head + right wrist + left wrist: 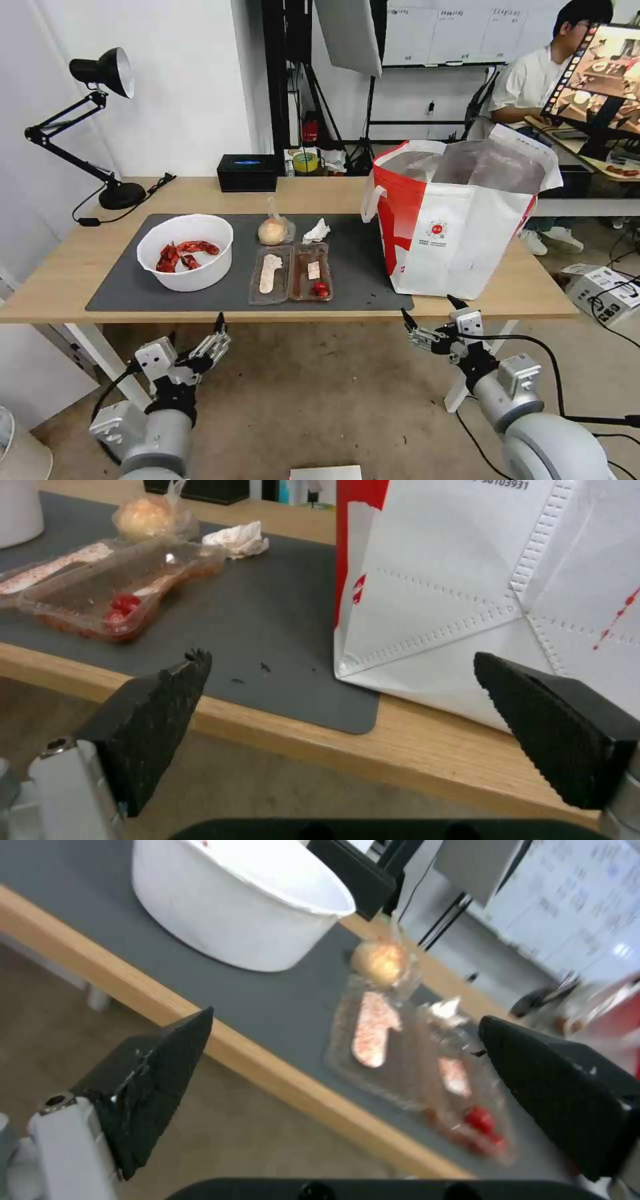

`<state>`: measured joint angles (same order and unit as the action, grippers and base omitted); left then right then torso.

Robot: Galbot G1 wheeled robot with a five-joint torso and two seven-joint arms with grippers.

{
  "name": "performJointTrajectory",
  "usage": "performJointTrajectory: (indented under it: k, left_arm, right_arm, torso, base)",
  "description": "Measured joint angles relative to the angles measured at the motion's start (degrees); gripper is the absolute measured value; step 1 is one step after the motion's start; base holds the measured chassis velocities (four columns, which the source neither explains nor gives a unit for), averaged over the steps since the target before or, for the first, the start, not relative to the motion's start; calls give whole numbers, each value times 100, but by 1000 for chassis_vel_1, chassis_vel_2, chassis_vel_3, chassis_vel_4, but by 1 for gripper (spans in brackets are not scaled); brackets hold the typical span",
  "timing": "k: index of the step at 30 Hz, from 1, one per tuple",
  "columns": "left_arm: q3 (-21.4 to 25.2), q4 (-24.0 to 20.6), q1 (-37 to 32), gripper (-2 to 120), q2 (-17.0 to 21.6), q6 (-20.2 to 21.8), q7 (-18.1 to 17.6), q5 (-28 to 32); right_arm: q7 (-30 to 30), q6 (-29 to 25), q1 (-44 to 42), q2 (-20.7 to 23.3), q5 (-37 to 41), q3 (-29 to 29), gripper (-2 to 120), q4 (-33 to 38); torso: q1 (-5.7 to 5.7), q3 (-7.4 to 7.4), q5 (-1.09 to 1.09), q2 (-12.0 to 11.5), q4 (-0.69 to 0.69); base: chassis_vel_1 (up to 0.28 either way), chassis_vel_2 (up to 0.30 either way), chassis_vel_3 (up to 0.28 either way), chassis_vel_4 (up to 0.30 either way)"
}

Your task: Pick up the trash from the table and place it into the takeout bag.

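On the table point(200, 193), a dark grey mat point(363, 267) carries the trash. A white bowl point(185, 252) point(247, 905) with red scraps sits at the left. Right of it lie a clear hinged tray point(291, 272) point(413, 1060) point(113, 600), a bagged bun point(272, 231) point(378, 960) point(143, 516) and a crumpled tissue point(317, 231) point(239, 539). The takeout bag point(460, 220) point(467, 580) stands open on the right. My left gripper point(212, 341) point(345, 1016) hangs open in front of the bowl and tray. My right gripper point(429, 311) point(339, 656) is open in front of the bag's near corner.
A black desk lamp point(100, 127) stands at the table's back left, with a black box point(247, 172) at the back edge. White table legs point(100, 353) flank bare floor under the table. A white device point(603, 290) lies on the floor at the right.
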<state>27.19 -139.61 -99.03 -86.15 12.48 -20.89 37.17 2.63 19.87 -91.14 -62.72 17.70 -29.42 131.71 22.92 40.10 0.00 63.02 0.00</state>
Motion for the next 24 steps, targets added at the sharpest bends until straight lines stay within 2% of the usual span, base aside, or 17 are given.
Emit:
performJointTrajectory:
  k: [2,4,5,8,9,12,18,24]
  left_arm:
    - [-32,28,73,100,-3,-35,-80,164]
    - [-137,85,327,100,-8,-166,-388,752]
    - [-137,85,327,100,-8,-166,-388,752]
    - [-319,123,631,100,-37,-307,-830,1403]
    - [-319,123,631,100,-37,-307,-830,1403]
    - [-575,153,859,100,-100,-395,-1184,1919]
    - [-877,251,1122,100,-144,-508,-1264,2305]
    - [-1143,419,1426,100,-98,-508,-1098,2594]
  right_arm:
    - [2,-1,7,-2,-1,10,100,-8]
    - [5,-3,15,-5,-3,31,100,-19]
    - [5,-3,15,-5,-3,31,100,-19]
    - [12,-4,18,-9,-6,39,100,-22]
    - [12,-4,18,-9,-6,39,100,-22]
    - [17,-6,18,-1,-6,40,100,-25]
    - [22,-9,-10,36,-9,5,100,-25]
    - [24,-16,-52,-7,-24,-15,100,-25]
  torso:
    - [0,0,0,0,0]
    - [0,0,0,0,0]
    - [0,0,0,0,0]
    - [0,0,0,0,0]
    - [0,0,0,0,0]
    - [0,0,0,0,0]
    - [0,1,0,0,0]
    - [0,1,0,0,0]
  base:
    - [0,0,0,0]
    - [0,0,0,0]
    - [0,0,0,0]
    - [0,0,0,0]
    - [0,0,0,0]
    - [0,0,0,0]
    - [0,0,0,0]
    - [0,0,0,0]
